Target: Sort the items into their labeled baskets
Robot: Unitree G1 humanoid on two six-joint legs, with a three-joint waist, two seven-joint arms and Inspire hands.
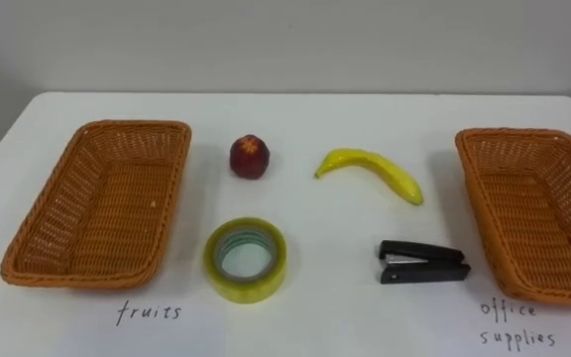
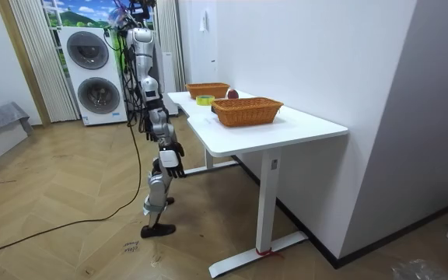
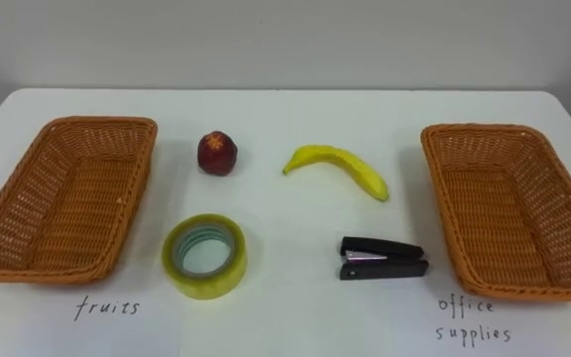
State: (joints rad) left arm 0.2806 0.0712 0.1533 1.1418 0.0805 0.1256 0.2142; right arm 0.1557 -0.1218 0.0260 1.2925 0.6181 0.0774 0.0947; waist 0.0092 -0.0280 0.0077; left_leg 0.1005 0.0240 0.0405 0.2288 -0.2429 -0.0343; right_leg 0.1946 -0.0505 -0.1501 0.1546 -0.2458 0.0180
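Lying unsorted — red fruit (image 1: 250,157), banana (image 1: 370,171), tape (image 1: 249,285), stapler (image 1: 424,264)

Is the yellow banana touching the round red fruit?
Apart. The left eye view shows a wide strip of bare white table between the banana and the red fruit.

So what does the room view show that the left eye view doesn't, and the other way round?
The room view takes in the robot standing at the table's long side, its right hand hanging low, plus stacked washing machines and the wooden floor. The left eye view adds the banana and the handwritten labels by each basket. Both share the white table, the fruit basket, the office basket, the tape roll and the red fruit.
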